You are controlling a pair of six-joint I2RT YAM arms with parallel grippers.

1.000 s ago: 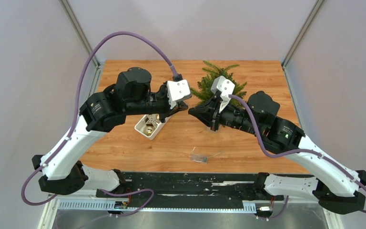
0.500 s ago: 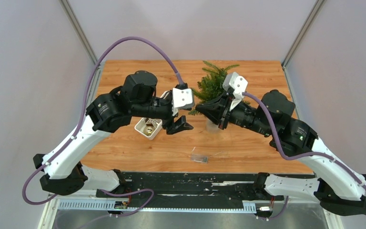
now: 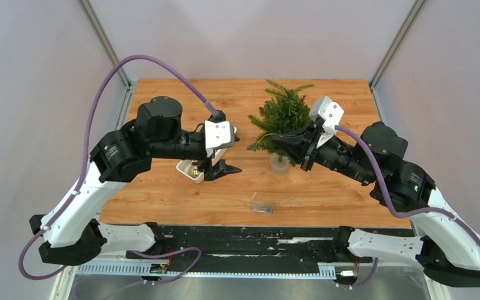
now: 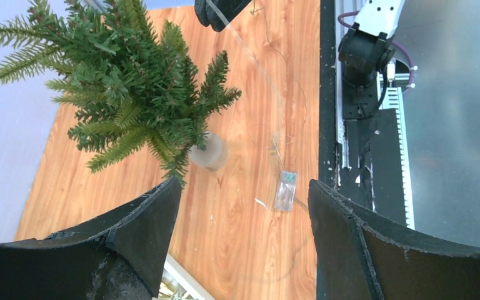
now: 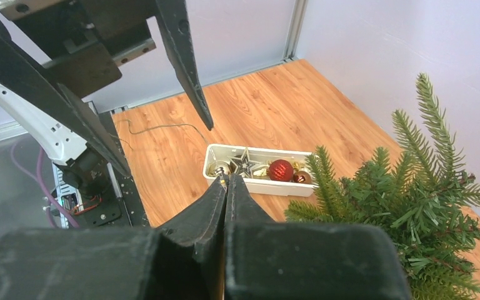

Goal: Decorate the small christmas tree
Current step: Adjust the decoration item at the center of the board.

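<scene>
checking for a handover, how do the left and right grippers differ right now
The left gripper stands wide open; the right gripper is shut, fingers pressed together. The left gripper hangs beside the white tray; the right gripper's tip is at the small christmas tree. Both are black and point toward each other.

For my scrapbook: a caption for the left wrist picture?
Open left gripper frames a small clear box; right gripper pinches a thin wire.
</scene>
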